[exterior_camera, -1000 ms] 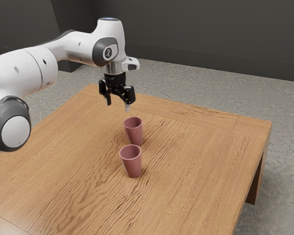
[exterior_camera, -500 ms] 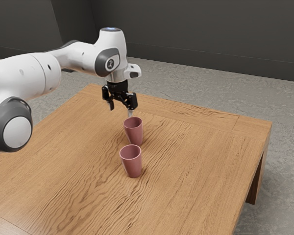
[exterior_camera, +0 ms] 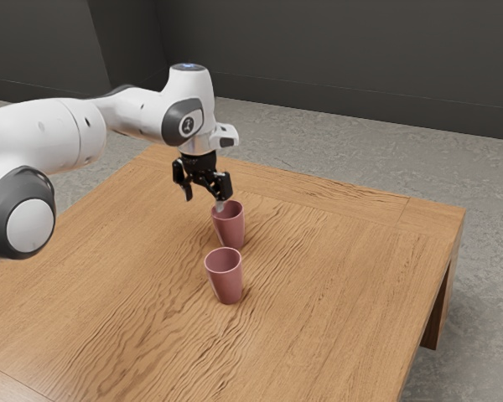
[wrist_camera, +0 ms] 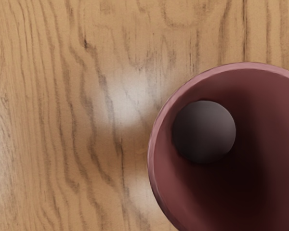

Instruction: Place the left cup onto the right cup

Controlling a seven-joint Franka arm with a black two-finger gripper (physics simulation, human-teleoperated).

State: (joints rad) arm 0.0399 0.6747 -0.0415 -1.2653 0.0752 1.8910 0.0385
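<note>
Two dusky pink cups stand upright on the wooden table (exterior_camera: 344,276). The far cup (exterior_camera: 228,224) is just behind the near cup (exterior_camera: 224,275) in the exterior view, a small gap apart. My black gripper (exterior_camera: 204,201) hangs open just above and to the exterior view's left of the far cup. One fingertip sits at that cup's rim; the other is over bare wood. Nothing is held. In the wrist view I look straight down into the far cup (wrist_camera: 207,130), off to one side of my hand, with its dark round bottom visible.
The table's far edge (exterior_camera: 318,180) runs close behind the gripper, and its right edge (exterior_camera: 453,251) drops to a grey floor. Bare wood (wrist_camera: 62,120) lies beside the far cup under my hand.
My hand has come down from well above the table to the far cup's rim height and turned slightly. Both cups stand where they were.
</note>
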